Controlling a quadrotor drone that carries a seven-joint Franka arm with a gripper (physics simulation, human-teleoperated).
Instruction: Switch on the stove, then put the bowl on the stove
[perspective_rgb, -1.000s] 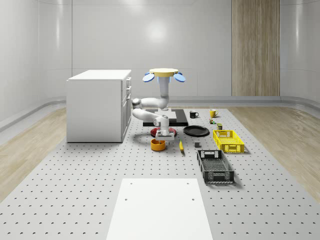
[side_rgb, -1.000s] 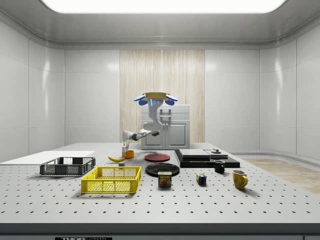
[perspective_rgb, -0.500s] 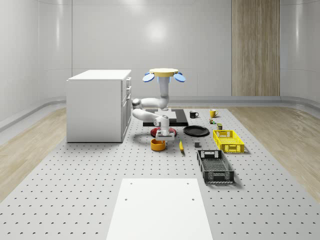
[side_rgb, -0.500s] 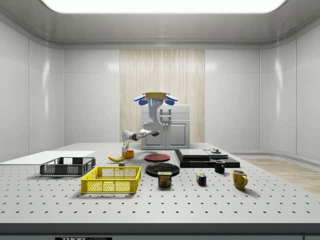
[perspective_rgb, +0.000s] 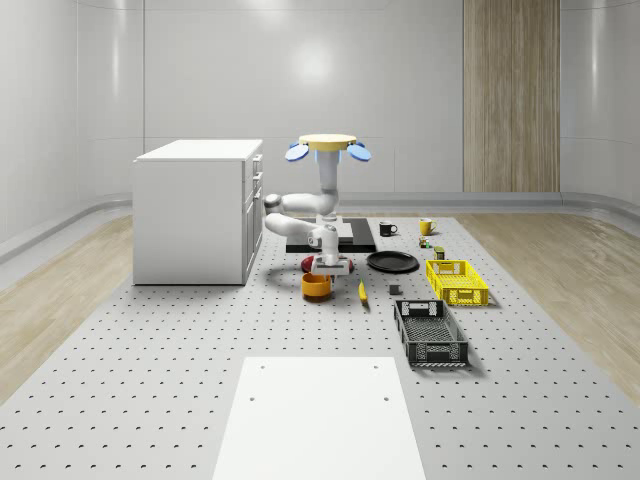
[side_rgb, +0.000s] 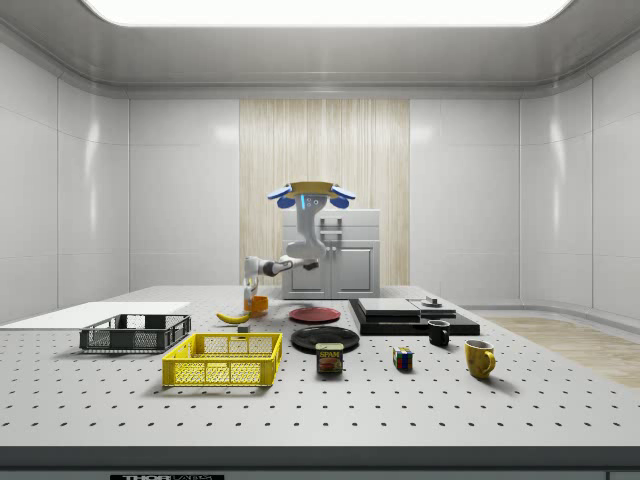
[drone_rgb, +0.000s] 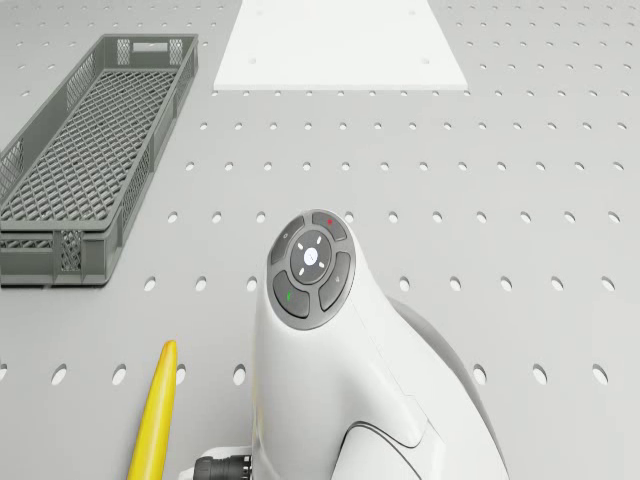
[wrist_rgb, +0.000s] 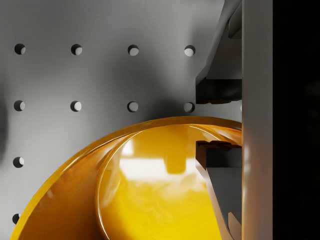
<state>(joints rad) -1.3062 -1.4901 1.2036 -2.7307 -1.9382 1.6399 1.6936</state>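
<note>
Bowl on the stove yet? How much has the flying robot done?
Not yet. Whether the stove is on can't be seen. In hand: the drone hovers by the stove, and the gripper pinches the orange bowl by its rim, one finger inside, one outside. Left: carry it to the stove and set it down.

I hover above the red plate beside the cabinet (perspective_rgb: 195, 210). My gripper (perspective_rgb: 318, 271) hangs over the bowl (perspective_rgb: 316, 287); at the bowl's three o'clock in the whole-scene view lies the banana (perspective_rgb: 362, 292).
</note>
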